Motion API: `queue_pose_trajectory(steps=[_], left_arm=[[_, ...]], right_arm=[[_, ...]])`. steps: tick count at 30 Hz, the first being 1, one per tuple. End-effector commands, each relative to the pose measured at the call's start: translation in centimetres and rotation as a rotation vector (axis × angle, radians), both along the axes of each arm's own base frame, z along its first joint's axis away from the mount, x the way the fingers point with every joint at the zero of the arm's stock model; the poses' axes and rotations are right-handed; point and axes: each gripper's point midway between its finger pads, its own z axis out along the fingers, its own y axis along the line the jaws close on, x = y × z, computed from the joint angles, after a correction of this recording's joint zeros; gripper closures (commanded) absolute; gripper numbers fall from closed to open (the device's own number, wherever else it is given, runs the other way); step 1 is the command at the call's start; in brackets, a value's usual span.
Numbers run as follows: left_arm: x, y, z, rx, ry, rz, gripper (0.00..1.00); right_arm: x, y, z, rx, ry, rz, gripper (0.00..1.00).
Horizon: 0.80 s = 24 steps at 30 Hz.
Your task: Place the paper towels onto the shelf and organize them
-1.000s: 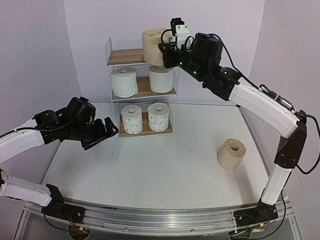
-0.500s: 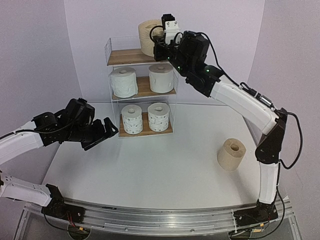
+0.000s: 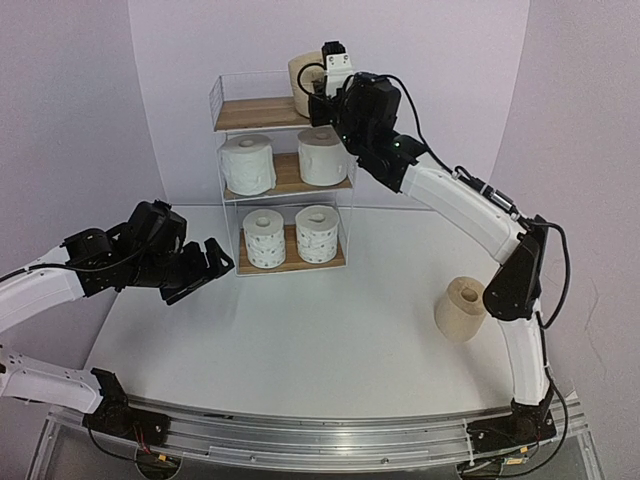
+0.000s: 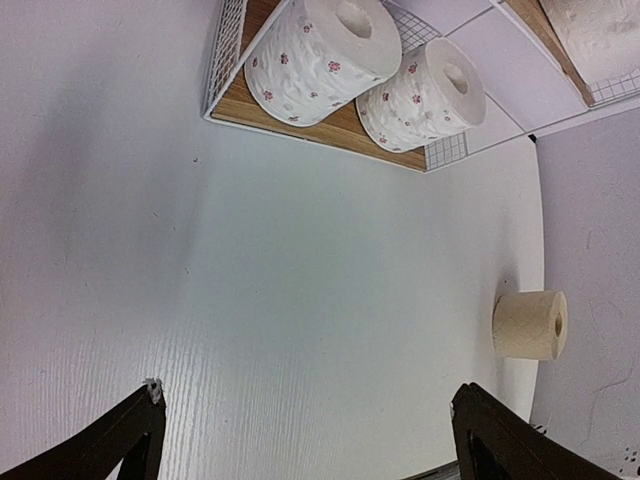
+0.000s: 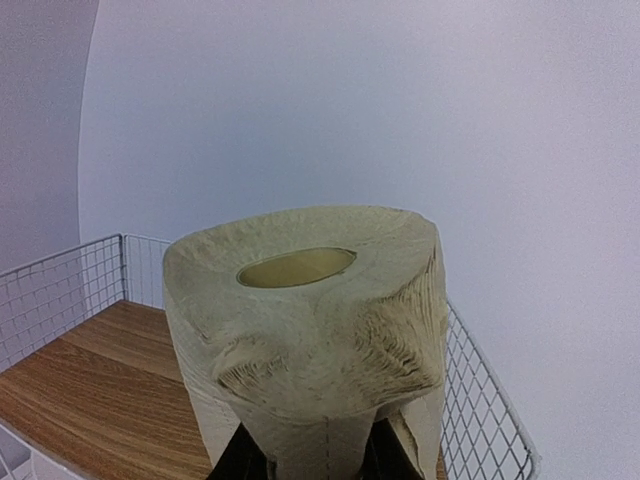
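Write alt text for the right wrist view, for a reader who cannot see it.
A tan paper roll is upright, its lower part pinched by the right gripper. Under it is the shelf, a wooden board with white wire rails.

A three-tier wire shelf (image 3: 250, 112) with wood boards is seen upright. Two dotted rolls (image 3: 265, 239) (image 3: 317, 233) are stood on its bottom tier, two white rolls (image 3: 248, 165) (image 3: 323, 157) on the middle, one tan roll (image 3: 300, 85), dented low down, on the top right; a second tan roll (image 3: 463, 308) is stood well right of the shelf
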Motion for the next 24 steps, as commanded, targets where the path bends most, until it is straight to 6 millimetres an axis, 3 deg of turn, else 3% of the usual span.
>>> queue_pose_trajectory(steps=[1, 6, 9, 17, 24], left_arm=[[0.4, 0.3, 0.9, -0.009, -0.030, 0.024, 0.00], [0.3, 0.3, 0.5, 0.003, -0.015, 0.023, 0.00], [0.3, 0.4, 0.3, 0.007, -0.008, 0.025, 0.00], [0.0, 0.3, 0.1, -0.005, -0.001, 0.020, 0.00], [0.0, 0.0, 0.0, -0.021, -0.003, 0.009, 0.00]], right_arm=[[0.2, -2.5, 3.3, 0.103, -0.074, -0.069, 0.71], [0.4, -2.8, 2.8, 0.095, -0.057, -0.081, 0.45], [0.1, -2.9, 2.5, 0.096, -0.038, -0.070, 0.35], [-2.6, -4.0, 2.5, 0.129, 0.032, 0.022, 0.27], [-6.2, -5.1, 1.0, 0.128, 0.114, 0.146, 0.21]])
